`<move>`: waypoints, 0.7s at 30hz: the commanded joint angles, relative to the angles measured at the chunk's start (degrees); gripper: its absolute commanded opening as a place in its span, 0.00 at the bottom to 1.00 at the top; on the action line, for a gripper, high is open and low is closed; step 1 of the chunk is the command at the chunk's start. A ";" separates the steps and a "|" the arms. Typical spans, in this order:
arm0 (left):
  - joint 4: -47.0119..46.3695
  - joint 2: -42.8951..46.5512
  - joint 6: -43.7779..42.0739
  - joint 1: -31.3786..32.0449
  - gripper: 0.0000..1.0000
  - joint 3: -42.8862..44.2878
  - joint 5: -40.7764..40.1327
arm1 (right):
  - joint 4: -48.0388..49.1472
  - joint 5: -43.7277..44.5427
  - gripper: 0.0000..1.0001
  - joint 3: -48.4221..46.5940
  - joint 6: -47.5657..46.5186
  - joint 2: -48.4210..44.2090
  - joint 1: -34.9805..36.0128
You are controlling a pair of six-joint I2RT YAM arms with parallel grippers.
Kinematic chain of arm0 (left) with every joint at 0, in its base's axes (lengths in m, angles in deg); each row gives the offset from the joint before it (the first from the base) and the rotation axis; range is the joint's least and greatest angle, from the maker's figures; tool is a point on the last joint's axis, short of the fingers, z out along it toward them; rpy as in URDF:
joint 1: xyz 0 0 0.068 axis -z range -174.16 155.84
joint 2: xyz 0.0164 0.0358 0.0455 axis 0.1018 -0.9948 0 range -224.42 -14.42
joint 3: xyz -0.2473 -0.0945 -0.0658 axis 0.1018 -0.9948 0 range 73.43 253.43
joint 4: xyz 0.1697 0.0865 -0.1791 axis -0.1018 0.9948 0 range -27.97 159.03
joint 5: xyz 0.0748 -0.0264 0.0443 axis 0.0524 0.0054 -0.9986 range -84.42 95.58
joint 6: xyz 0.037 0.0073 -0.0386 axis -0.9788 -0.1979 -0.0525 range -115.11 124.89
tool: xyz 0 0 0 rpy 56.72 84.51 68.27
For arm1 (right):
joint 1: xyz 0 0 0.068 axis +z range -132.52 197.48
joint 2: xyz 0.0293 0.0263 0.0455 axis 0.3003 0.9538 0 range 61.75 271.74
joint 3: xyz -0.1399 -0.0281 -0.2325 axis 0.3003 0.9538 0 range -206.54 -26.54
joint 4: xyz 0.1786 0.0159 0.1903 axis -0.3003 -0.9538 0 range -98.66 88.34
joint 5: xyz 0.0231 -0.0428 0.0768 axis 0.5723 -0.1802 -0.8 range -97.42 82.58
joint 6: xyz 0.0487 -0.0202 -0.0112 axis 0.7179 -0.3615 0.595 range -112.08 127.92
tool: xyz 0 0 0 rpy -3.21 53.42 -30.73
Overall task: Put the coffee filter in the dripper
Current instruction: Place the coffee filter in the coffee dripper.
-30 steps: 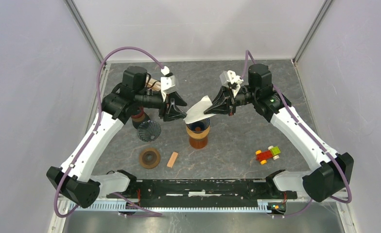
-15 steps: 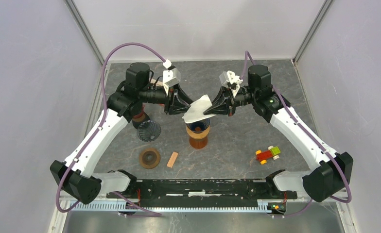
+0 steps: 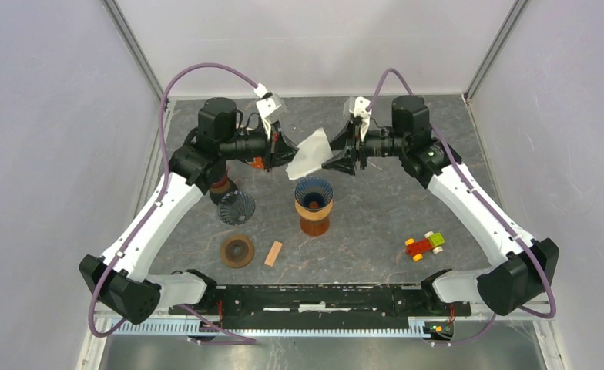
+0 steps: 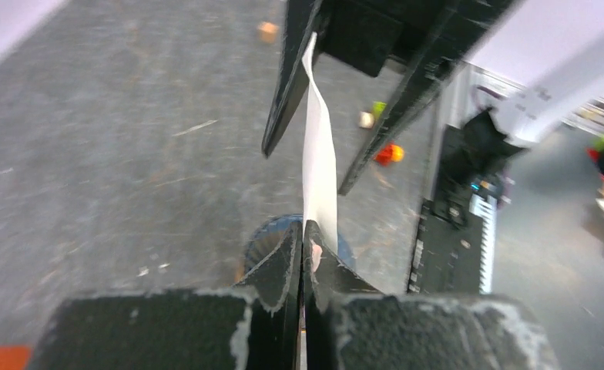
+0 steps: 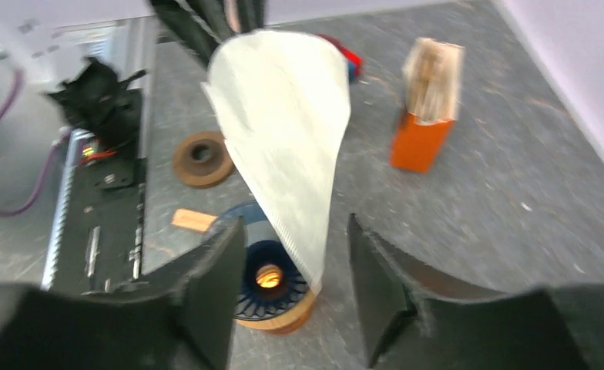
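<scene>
The white paper coffee filter [image 3: 308, 154] hangs in the air between my two grippers, above and just behind the blue dripper [image 3: 314, 193] on its wooden stand. My left gripper [image 3: 287, 151] is shut on the filter's left edge; the left wrist view shows the fingertips [image 4: 305, 227] pinching the filter [image 4: 319, 162] edge-on. My right gripper [image 3: 334, 159] is open. In the right wrist view the filter [image 5: 287, 131] points down between the spread fingers [image 5: 293, 223] without being pinched, and the dripper [image 5: 268, 279] sits below them.
A second dark fluted dripper [image 3: 236, 206], a brown ring [image 3: 238, 250] and a small wooden block [image 3: 273, 253] lie front left. A toy car [image 3: 424, 244] sits front right. An orange holder with paper filters [image 5: 426, 116] stands near the left arm.
My left gripper has moved in and shut on the filter. My right gripper has opened and let go. The filter has risen and shifted back off the dripper.
</scene>
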 commanded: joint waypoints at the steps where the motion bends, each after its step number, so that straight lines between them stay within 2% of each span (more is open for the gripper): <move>1: 2.39 0.11 4.29 0.16 0.02 6.16 -20.51 | -2.62 19.52 0.65 -7.38 0.89 -0.16 0.12; 3: 1.76 -0.70 7.19 0.24 0.02 8.22 -28.66 | -3.56 23.64 0.72 -10.49 1.82 0.70 0.12; 7: 2.87 -4.67 10.72 3.69 0.02 14.66 -46.13 | -4.09 28.08 0.74 -18.30 5.10 4.27 0.50; 9: 3.03 -6.54 12.44 6.11 0.02 16.97 -52.41 | -3.60 30.85 0.75 -21.08 6.88 6.04 2.06; 14: 4.14 -10.37 23.28 8.52 0.02 20.25 -54.67 | -5.19 41.62 0.78 -25.87 5.09 9.89 10.56; 17: 4.92 -11.22 28.55 8.77 0.02 20.93 -55.67 | -5.86 42.88 0.79 -26.49 4.61 10.76 13.57; 21: 5.80 -11.61 31.07 8.82 0.02 22.16 -57.80 | -5.96 44.18 0.78 -24.58 4.61 10.14 14.19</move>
